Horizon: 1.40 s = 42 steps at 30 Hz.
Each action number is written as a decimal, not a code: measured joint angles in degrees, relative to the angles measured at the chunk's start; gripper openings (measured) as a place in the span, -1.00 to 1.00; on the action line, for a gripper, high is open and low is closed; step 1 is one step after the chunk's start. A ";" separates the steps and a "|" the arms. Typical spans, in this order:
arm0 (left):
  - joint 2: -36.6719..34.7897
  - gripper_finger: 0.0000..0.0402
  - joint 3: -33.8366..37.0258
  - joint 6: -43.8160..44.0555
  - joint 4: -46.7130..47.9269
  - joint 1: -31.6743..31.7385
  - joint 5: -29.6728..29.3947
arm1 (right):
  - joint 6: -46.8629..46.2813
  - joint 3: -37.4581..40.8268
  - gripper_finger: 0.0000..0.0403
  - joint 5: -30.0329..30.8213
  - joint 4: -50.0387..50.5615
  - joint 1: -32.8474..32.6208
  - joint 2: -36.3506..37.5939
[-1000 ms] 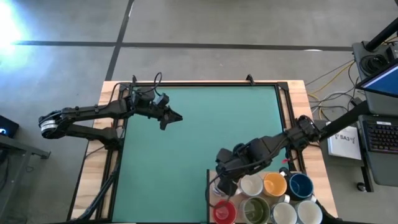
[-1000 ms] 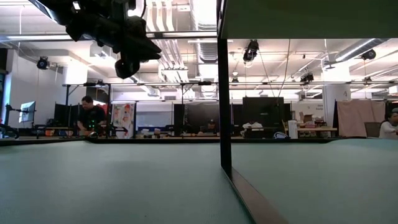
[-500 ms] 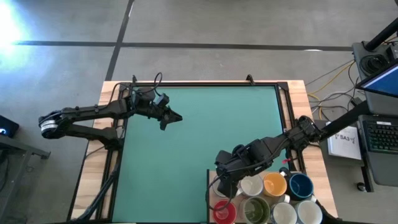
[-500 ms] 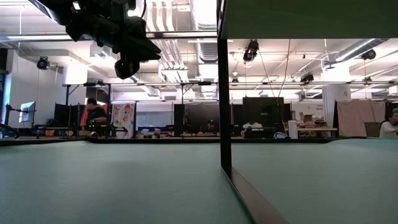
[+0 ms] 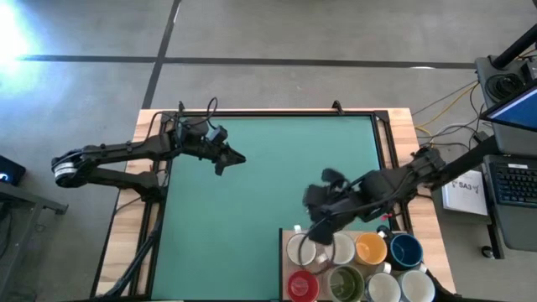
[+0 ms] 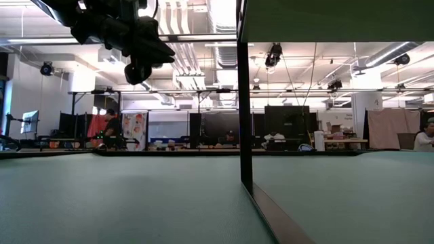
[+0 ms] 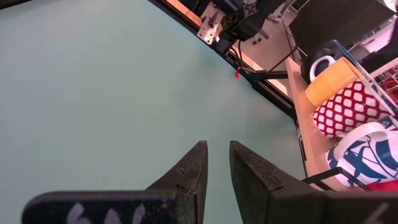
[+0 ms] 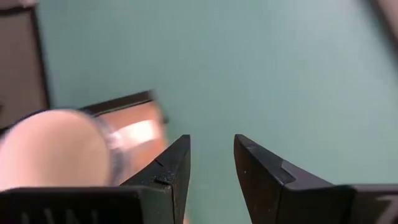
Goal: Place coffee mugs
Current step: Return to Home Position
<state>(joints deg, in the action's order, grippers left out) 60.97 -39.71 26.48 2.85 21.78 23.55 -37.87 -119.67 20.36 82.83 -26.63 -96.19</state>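
Several coffee mugs stand in two rows at the table's near right corner: a white mug (image 5: 299, 249), a second white one (image 5: 340, 249), orange (image 5: 370, 247), dark blue (image 5: 406, 249), red (image 5: 302, 285) and olive-lined (image 5: 345, 283). My right gripper (image 5: 319, 233) hangs open just above and beyond the first white mug (image 8: 56, 155), touching nothing. My left gripper (image 5: 235, 157) waits above the mat's far left, its fingers (image 7: 217, 149) a little apart with nothing between them.
The mugs sit on a wooden board with a dark upright edge (image 5: 281, 252), which shows as a dark panel (image 6: 244, 102) in the low view. The green mat (image 5: 252, 193) spreads bare between the arms. People move in the room behind.
My right gripper has let go of the white mug, which now stands free at the left end of the far row. The gripper has risen, drawn back toward the table's far right and rolled at the wrist.
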 joint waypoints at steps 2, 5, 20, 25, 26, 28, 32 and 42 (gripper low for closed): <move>-0.11 -0.75 -0.01 0.00 0.02 0.00 0.00 | 0.10 2.97 -0.44 3.84 -0.30 0.36 2.98; -0.22 -0.75 0.00 0.08 -0.02 0.02 0.00 | 0.64 10.21 -0.45 5.41 -3.24 1.44 8.45; -0.22 -0.75 0.00 1.07 -0.29 0.00 -0.53 | 6.35 62.41 -0.48 2.79 -41.41 8.48 47.16; -0.22 -0.75 -0.02 1.12 -1.52 0.00 -0.66 | 8.80 75.04 -0.48 1.72 -54.00 10.10 57.88; -0.22 -0.75 -0.01 1.14 -1.94 0.00 -0.72 | 9.15 77.09 -0.48 1.71 -55.77 10.53 59.46; -0.22 -0.75 -0.02 1.35 -3.01 0.00 -1.85 | 9.47 81.10 -0.48 1.70 -58.60 11.68 62.42; -0.22 -0.75 -0.02 1.58 -4.26 0.00 -5.42 | 8.58 88.07 -0.47 0.22 -59.86 13.39 67.08; -0.22 -0.75 -0.02 1.75 -4.76 0.00 -9.12 | 6.95 104.03 -0.47 -2.25 -72.07 13.91 75.12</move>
<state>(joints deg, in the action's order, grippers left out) 60.75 -39.72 28.22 -1.91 21.78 14.43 -30.92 -15.64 18.11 10.76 -12.72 -21.07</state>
